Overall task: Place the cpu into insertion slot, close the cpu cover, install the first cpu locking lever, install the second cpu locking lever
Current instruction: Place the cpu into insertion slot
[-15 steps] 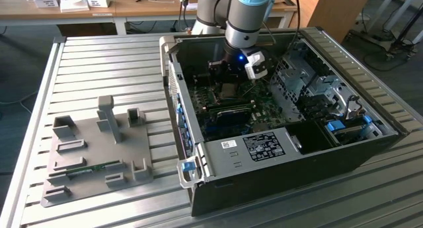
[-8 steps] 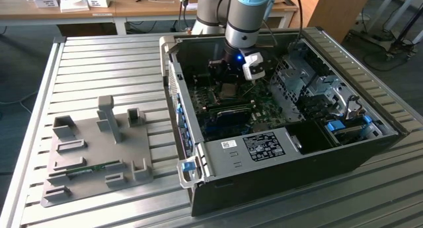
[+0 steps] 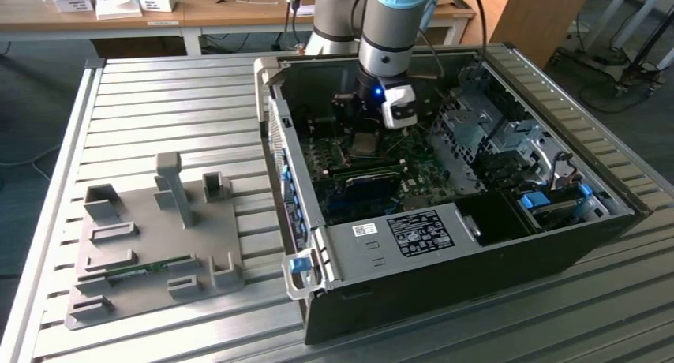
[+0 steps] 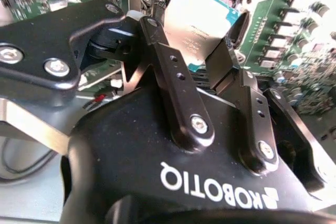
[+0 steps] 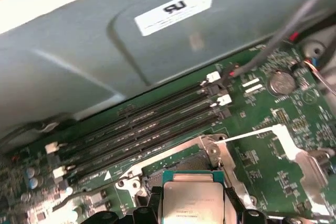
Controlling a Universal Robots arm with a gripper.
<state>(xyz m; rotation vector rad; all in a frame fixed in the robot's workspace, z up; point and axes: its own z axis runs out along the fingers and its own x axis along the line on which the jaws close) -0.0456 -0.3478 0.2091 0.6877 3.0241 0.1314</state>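
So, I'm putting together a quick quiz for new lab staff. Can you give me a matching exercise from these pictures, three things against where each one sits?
Things:
1. cpu
2. memory slots
3. grey fixture plate

Places:
A. on the slatted table, at the exterior view's left of the computer case
B. held in the pincer
C. side by side on the green motherboard

Pairs: 1-B, 2-C, 3-A
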